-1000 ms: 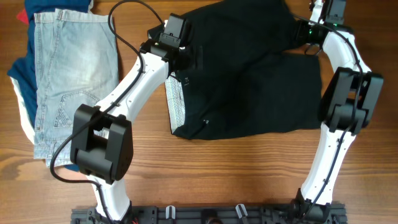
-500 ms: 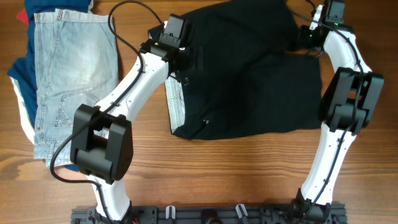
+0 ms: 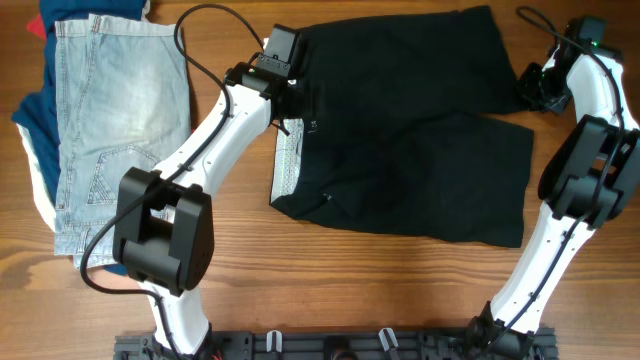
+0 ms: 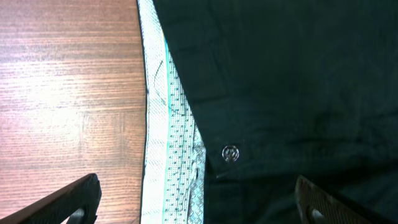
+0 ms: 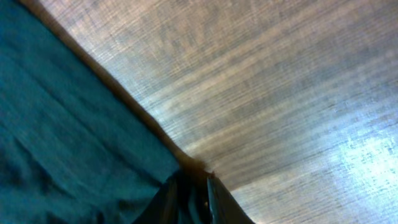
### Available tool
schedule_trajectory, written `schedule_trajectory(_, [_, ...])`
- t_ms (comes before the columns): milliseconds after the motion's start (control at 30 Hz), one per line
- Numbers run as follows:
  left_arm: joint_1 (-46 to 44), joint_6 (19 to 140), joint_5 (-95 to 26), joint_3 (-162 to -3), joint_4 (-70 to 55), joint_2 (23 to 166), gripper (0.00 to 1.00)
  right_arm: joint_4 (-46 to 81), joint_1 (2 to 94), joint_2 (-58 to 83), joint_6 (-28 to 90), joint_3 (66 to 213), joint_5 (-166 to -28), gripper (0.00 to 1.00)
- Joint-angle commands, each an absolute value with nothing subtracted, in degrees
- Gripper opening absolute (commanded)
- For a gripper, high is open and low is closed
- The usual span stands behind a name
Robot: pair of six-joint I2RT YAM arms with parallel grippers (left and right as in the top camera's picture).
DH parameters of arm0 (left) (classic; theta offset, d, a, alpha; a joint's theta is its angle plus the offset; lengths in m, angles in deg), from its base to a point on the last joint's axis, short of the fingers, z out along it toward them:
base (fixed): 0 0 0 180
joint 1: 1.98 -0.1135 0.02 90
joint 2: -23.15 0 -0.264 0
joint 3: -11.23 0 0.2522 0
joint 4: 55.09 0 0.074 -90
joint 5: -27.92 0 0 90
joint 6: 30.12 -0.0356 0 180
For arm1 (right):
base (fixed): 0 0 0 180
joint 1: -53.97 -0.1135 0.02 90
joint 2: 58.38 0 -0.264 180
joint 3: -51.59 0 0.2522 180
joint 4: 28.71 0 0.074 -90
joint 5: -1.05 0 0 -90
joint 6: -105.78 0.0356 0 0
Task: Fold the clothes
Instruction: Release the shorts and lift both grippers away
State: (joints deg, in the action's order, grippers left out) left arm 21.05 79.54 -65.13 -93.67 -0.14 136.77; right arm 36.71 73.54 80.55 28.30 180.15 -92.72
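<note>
Grained wooden desk (image 3: pixel 400 290). The black woven shorts (image 3: pixel 400 140) lie spread flat across its far middle, with the speckled white lining (image 4: pixel 168 143) turned out beside a round metal snap (image 4: pixel 230 152). My left tool (image 4: pixel 199 202) hangs spread above that waistband. My right tool (image 5: pixel 189 199) looks pressed onto the shorts' right hem corner, though that view is blurred.

The overhead camera looks straight down on the whole table (image 3: pixel 400 285), with the arm bases at the bottom edge. The left wrist camera looks down from close above the speckled waistband lining (image 4: pixel 177 162) of the black shorts (image 3: pixel 400 130), a strip that also shows mid-frame overhead. The right wrist camera sits nearest of all, at the hem corner (image 5: pixel 146 152), which lies at upper right overhead.
</note>
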Motion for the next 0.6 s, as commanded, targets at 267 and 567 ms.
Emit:
schedule_trajectory(267, [18.0, 79.5, -64.4, -93.8, 2.8, 133.8, 1.00, 40.8, 72.6, 64.3, 28.0, 179.3, -96.7, 1.00])
schedule_trajectory(567, [15.4, 80.1, -52.4, -93.7, 8.3, 123.4, 1.00, 50.7, 72.6, 50.5, 29.6, 179.3, -114.7, 1.00])
